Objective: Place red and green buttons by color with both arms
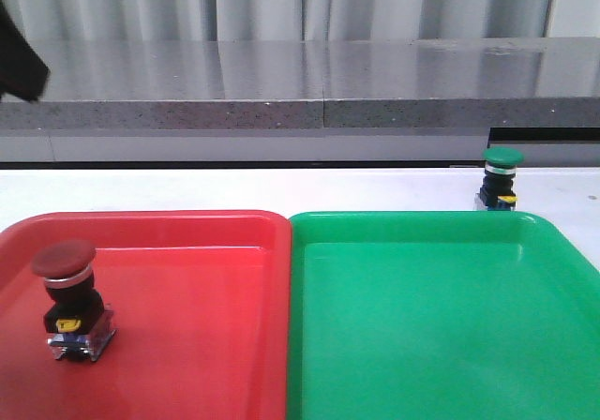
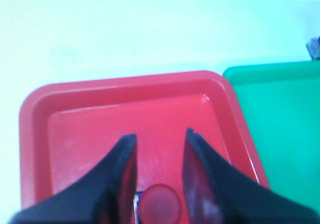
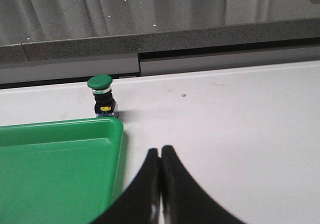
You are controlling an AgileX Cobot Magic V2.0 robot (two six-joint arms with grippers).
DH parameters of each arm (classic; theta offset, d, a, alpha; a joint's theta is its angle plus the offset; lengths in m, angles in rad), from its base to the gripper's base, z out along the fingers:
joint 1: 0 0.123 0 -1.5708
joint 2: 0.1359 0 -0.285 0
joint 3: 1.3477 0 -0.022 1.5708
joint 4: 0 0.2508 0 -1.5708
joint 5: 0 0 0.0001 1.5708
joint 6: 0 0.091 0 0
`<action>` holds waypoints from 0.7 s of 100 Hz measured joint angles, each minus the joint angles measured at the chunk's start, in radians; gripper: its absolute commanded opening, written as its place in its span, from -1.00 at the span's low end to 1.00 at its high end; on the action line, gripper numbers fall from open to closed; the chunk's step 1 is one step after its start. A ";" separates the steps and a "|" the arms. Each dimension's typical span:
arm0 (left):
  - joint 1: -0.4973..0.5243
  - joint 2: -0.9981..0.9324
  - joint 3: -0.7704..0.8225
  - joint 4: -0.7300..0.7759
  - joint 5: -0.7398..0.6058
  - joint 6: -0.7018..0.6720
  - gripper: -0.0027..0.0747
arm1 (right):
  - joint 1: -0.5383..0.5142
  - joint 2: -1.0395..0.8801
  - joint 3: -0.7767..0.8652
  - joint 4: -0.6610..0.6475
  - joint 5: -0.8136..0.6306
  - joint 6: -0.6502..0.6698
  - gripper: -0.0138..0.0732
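Observation:
The red button (image 1: 66,293) stands upright in the red tray (image 1: 187,228), near its left side. In the left wrist view its cap (image 2: 160,206) shows below and between the fingers of my left gripper (image 2: 160,134), which is open, raised above the tray and not touching it. The green button (image 1: 500,178) stands on the white table just behind the far right corner of the green tray (image 1: 422,228). My right gripper (image 3: 160,149) is shut and empty over the table beside the green tray (image 3: 50,164). The green button (image 3: 101,96) is ahead of it and well apart.
The two trays lie side by side, touching, at the table's front. A grey stone ledge (image 1: 300,111) runs along the back of the white table (image 1: 281,186). A black part of the left arm (image 1: 19,50) hangs at the upper left.

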State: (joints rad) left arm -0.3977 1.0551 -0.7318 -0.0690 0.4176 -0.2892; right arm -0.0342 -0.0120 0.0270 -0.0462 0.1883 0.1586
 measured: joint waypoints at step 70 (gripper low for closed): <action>0.155 -0.549 0.199 0.118 0.019 0.033 -0.98 | 0.000 0.000 0.000 0.000 0.000 0.000 -0.83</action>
State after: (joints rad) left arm -0.2432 0.5061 -0.5324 0.0489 0.4362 -0.2560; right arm -0.0342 -0.0120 0.0270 -0.0462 0.1883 0.1586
